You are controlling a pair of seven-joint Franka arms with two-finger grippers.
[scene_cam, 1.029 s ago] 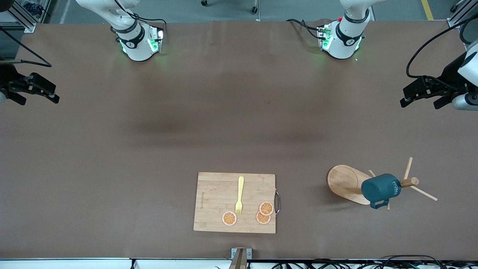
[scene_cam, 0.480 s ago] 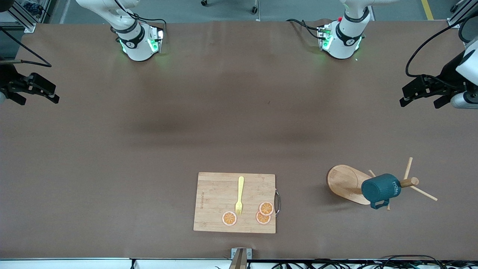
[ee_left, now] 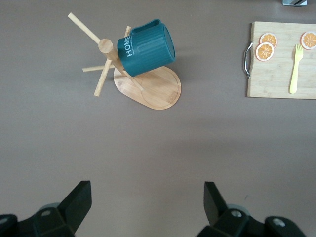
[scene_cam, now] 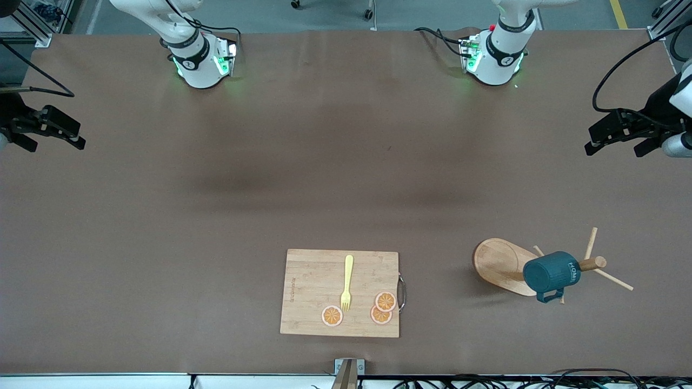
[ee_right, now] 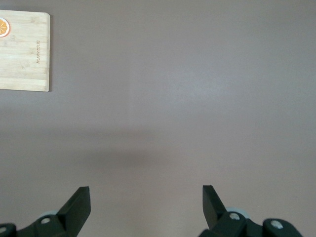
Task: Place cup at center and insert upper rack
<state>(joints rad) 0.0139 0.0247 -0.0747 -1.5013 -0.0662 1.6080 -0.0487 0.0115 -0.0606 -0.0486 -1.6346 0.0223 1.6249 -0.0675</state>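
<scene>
Nearest the camera: cutting board (scene_cam: 339,293) with fork (scene_cam: 346,282). Beside it, toward the left arm's end, cup (scene_cam: 551,275) hung on mug tree (scene_cam: 505,267). Farther up, left gripper (scene_cam: 616,139) and right gripper (scene_cam: 46,131) hover, jaws spread, empty. Approach the cup wall squarely; lift along its peg.

Bright and even from above. Soft dark shadows on the table (scene_cam: 346,183). Sharp all over, no glare.
</scene>
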